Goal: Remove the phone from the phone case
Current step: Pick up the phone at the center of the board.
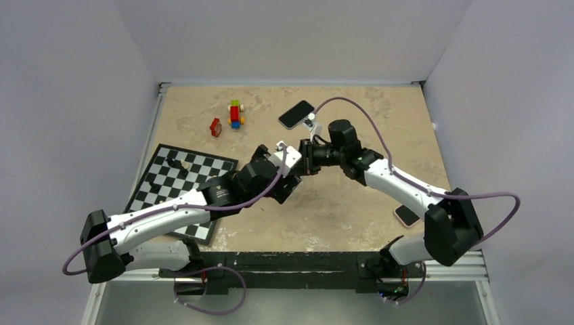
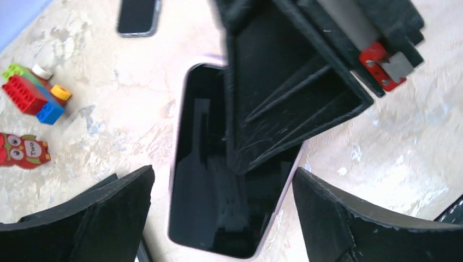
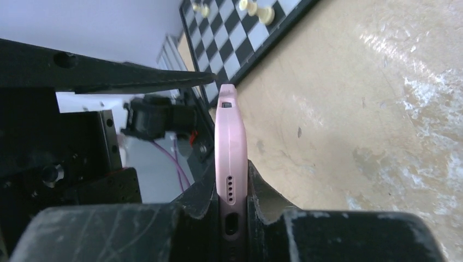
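**Item 1, phone case** (image 2: 180,164): pink, at the middle of the table (image 1: 352,203), between the two grippers. The glossy black face inside its rim is probably the phone (image 2: 207,207) still seated in it, though the reflections leave that unsure.

**Item 2, right gripper** (image 3: 232,183): jaws narrow, clamped on the case's faces. In its wrist view the case stands edge-on between the fingers (image 3: 262,196), port and speaker holes showing.

**Item 3, left gripper** (image 2: 223,177): jaws wide, one finger (image 2: 109,213) on each side of the case's near end, apart from it.

**Item 4, second phone** (image 1: 296,114): dark, lying flat at the far side of the table.

**Item 5, toy blocks** (image 1: 235,114): red, green, blue and yellow, left of that phone.

**Item 6, owl figure** (image 1: 216,126): red, just beside the blocks.

**Item 7, chessboard** (image 1: 179,179): at the left edge, a few pieces on it, partly under the left arm.

**Item 8, dark flat slab** (image 1: 407,215): beside the right arm, too small to identify.
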You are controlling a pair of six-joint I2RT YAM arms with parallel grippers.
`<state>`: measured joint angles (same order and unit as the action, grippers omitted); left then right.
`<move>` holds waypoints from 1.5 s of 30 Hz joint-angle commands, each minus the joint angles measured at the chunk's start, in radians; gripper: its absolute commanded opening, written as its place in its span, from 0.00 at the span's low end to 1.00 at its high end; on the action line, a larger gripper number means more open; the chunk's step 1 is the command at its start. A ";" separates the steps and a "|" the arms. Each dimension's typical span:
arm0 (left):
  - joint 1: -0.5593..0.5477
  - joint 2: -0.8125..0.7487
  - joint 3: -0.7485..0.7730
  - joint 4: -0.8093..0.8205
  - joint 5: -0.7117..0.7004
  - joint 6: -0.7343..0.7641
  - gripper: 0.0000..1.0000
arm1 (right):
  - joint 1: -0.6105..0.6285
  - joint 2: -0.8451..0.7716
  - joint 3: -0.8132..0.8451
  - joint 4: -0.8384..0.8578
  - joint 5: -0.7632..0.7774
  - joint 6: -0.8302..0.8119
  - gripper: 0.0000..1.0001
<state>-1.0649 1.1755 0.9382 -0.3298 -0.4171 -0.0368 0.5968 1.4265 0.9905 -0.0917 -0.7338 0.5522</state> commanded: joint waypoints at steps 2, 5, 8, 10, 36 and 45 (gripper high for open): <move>0.071 -0.145 0.108 0.009 -0.093 -0.234 1.00 | -0.068 -0.160 -0.162 0.439 0.086 0.360 0.00; 0.155 -0.211 0.145 -0.127 -0.091 -0.477 1.00 | -0.126 -0.234 -0.283 0.668 0.156 0.529 0.00; 0.223 -0.286 0.093 -0.113 0.015 -0.682 1.00 | -0.149 -0.251 -0.380 0.963 0.198 0.681 0.00; 0.253 -0.328 0.044 -0.046 0.108 -0.782 1.00 | -0.145 -0.229 -0.415 1.120 0.216 0.775 0.00; 0.349 -0.230 -0.151 0.746 0.607 -1.115 0.64 | -0.114 -0.095 -0.483 1.699 0.236 1.042 0.00; 0.365 -0.166 -0.156 0.881 0.687 -1.095 0.10 | -0.112 -0.086 -0.502 1.723 0.202 1.036 0.00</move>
<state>-0.6971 1.0023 0.7681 0.3698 0.1848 -1.1408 0.4751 1.3605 0.4622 1.5002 -0.4889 1.6024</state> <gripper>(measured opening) 0.227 0.140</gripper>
